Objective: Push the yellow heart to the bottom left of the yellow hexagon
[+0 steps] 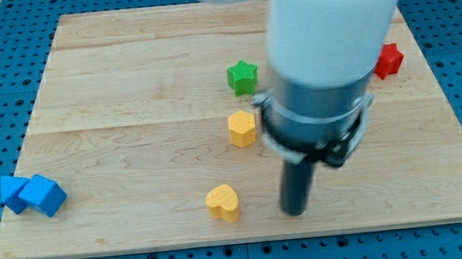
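The yellow heart [222, 203] lies on the wooden board near the view's bottom, a little left of centre. The yellow hexagon [242, 129] sits above it and slightly to the right, near the board's middle. My tip [295, 211] rests on the board to the right of the yellow heart, with a clear gap between them. It is below and to the right of the yellow hexagon. The arm's white and grey body hides the board above the tip.
A green star block [243, 76] sits above the yellow hexagon. A red block [388, 60] shows at the view's right, partly behind the arm. Two blue blocks [33, 195] lie at the board's left edge [14, 217].
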`<control>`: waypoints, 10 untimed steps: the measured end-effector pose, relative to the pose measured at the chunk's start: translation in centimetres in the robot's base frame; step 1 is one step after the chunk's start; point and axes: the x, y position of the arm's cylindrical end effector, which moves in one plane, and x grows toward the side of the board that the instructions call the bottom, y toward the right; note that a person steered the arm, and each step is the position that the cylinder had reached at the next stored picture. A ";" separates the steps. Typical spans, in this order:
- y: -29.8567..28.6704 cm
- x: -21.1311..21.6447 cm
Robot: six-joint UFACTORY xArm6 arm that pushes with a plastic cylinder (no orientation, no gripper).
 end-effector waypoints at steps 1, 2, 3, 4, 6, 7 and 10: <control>-3.8 1.8; -6.7 -2.1; -9.4 -3.9; -10.2 -2.2; -13.7 -3.8; -12.0 -8.1; -25.9 -0.5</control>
